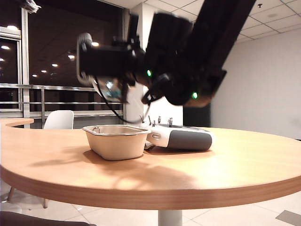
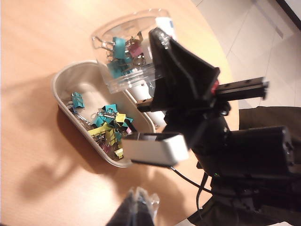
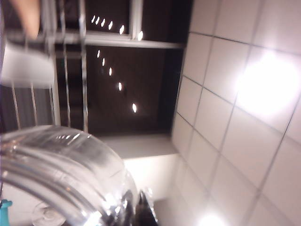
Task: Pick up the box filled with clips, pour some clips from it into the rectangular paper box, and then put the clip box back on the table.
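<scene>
The box filled with clips (image 2: 134,49) is held tipped on its side above the rectangular paper box (image 2: 66,77), gripped between the closed fingers of the right gripper (image 2: 157,84). Teal, pink and metal clips (image 2: 123,54) are seen inside the clear jar. A heap of teal, yellow and pink clips is contained in the paper box, which rests on the worktop (image 1: 235,165). Just behind it lies a white-and-grey controller (image 1: 181,138).

In the exterior view the jar (image 1: 110,89) is blurred and the paper box contents are hidden by its wall (image 1: 115,141). In the right wrist view the jar's clear wall (image 3: 61,169) and a teal clip are shown against window and ceiling.

The left gripper (image 2: 136,207) is held above the worktop near the paper box, its fingers closed and empty.
</scene>
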### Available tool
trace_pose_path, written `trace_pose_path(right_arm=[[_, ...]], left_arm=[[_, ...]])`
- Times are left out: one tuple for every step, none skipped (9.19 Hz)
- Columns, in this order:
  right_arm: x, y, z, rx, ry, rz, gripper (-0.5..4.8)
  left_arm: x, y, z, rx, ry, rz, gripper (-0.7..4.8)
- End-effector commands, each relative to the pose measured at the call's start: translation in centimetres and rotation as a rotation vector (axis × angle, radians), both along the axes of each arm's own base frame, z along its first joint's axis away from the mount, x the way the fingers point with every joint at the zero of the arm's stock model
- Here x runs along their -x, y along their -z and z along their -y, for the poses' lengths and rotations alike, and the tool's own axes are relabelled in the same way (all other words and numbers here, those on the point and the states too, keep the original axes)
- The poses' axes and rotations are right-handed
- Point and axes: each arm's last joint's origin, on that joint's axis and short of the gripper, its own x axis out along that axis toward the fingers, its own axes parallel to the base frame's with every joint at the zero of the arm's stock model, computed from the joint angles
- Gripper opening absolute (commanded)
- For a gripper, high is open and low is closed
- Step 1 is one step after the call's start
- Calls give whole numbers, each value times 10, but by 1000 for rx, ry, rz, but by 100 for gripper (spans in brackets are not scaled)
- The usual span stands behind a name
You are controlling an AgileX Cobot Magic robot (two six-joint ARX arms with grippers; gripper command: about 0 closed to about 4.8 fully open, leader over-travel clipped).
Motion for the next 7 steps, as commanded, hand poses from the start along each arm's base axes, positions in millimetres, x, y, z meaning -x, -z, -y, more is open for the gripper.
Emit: trace_pose_path(right_arm=[[7,-8,-6,94,41,137,-5],[8,-7,-7,158,35,200,-5],[7,-7,-6,200,67,239,-5],[6,-7,-5,186,78,221,-5],[6,-7,-5,152,71,184,-5],[5,-6,-5,143,65,166,-5],[5,-6,-5,144,64,163,-5]], left_arm=[[1,-2,0,0,7,7,-5],[1,-2,0,0,7,7,-5],[1,-2,1,-1,12,6,-5],[1,-2,2,0,19,6,-5],[1,-1,2,0,19,5,-5],[1,-1,2,0,19,5,-5],[1,-1,2,0,19,4,-5]])
